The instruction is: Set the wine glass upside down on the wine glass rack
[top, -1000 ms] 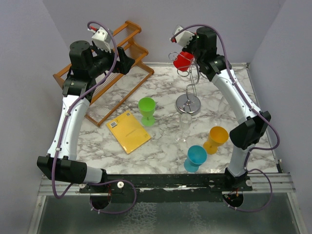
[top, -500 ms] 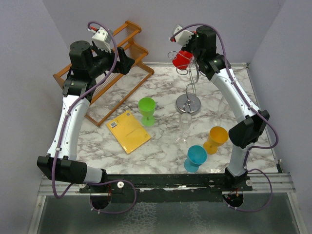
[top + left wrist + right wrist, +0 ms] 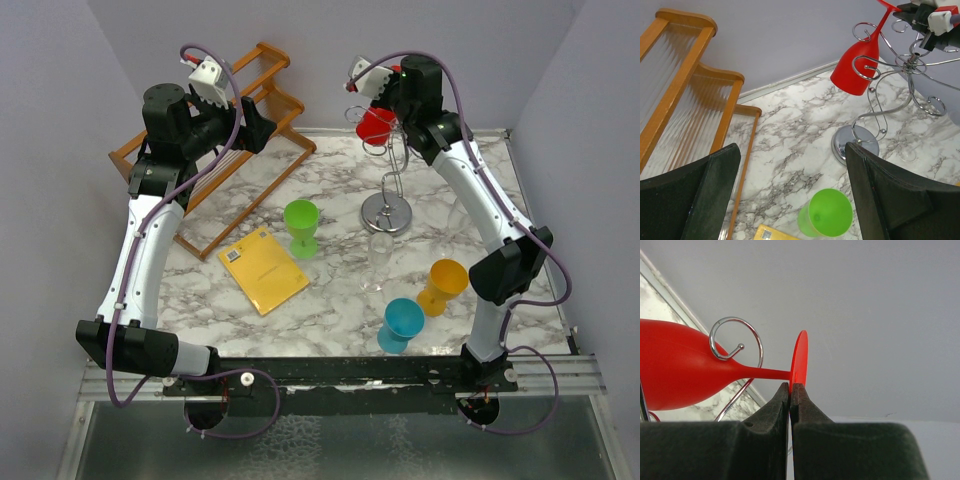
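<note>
Presently the right claw [image 3: 790, 390] pinches only the wine glass's [image 3: 685, 370] foot rim, so it may slip off the wine glass rack [image 3: 850, 142]; left claw [image 3: 792, 155] spread.

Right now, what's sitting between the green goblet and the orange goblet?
A clear glass stands upright between the green goblet and the orange goblet. The top view shows it.
</note>
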